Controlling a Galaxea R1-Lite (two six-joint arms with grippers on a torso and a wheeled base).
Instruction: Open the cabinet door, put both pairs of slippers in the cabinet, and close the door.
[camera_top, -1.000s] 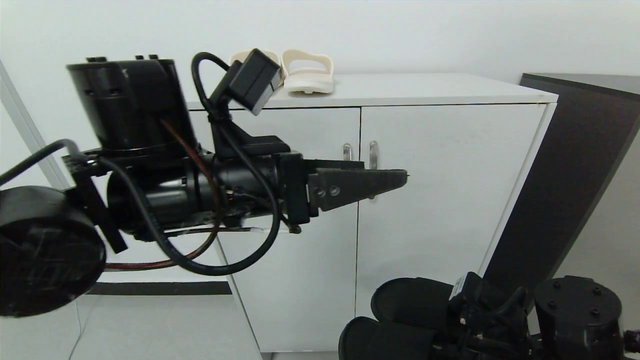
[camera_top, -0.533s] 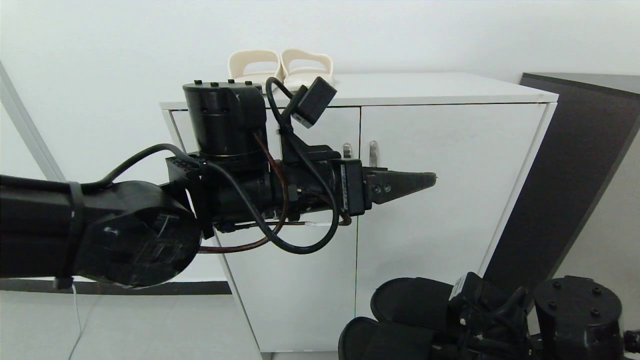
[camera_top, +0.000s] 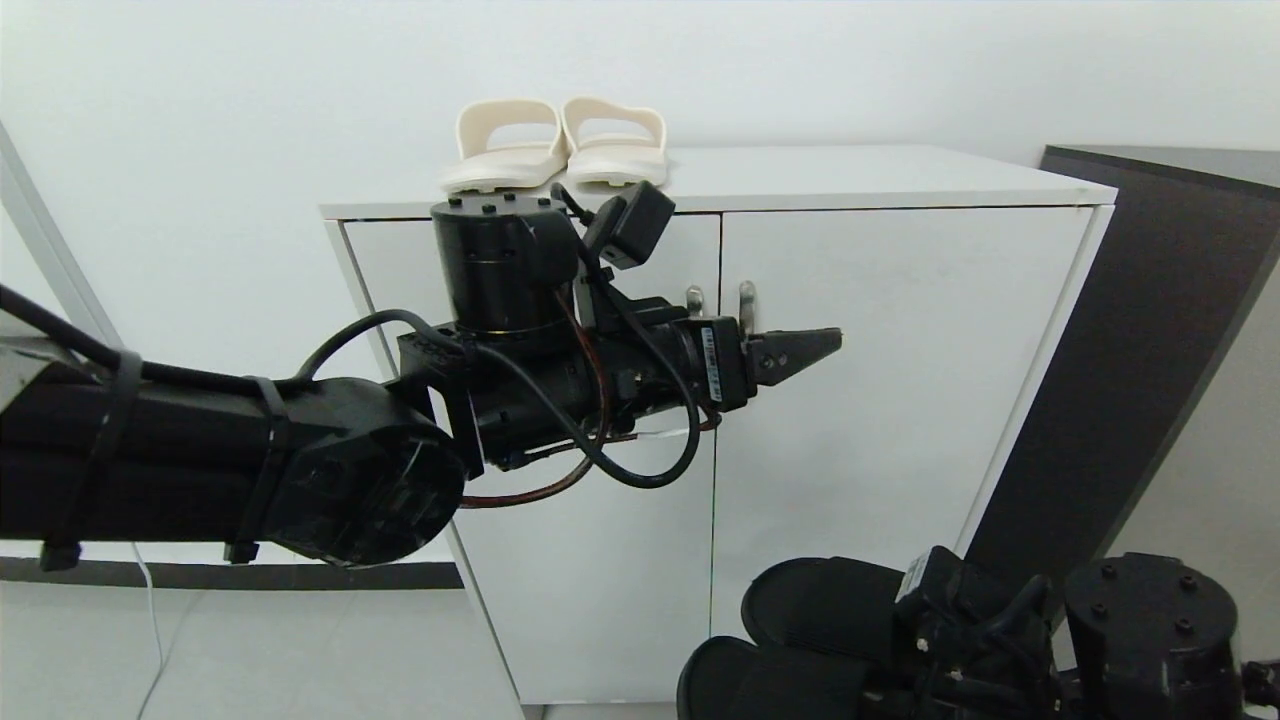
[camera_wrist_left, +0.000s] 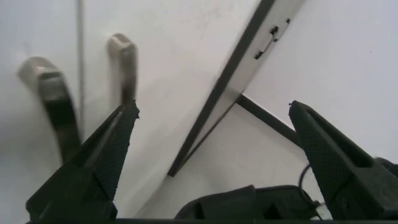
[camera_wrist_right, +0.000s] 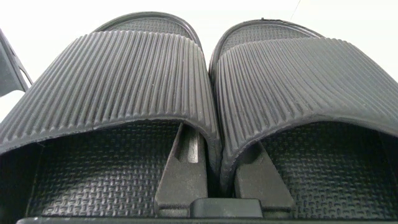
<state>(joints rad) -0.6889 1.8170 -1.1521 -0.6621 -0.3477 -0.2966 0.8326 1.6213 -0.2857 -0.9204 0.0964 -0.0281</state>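
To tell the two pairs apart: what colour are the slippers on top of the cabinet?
The slippers are plain cream, without a pattern; the head view shows them best.

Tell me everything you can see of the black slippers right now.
The black slippers are a pair of slides, rubbery-looking, with ribbed straps and finely textured footbeds. They lie side by side, inner edges touching, held by the right claw: one finger runs under each strap, pinching the adjoining strap sides between them. In the head view they sit low, in front of the white cabinet.
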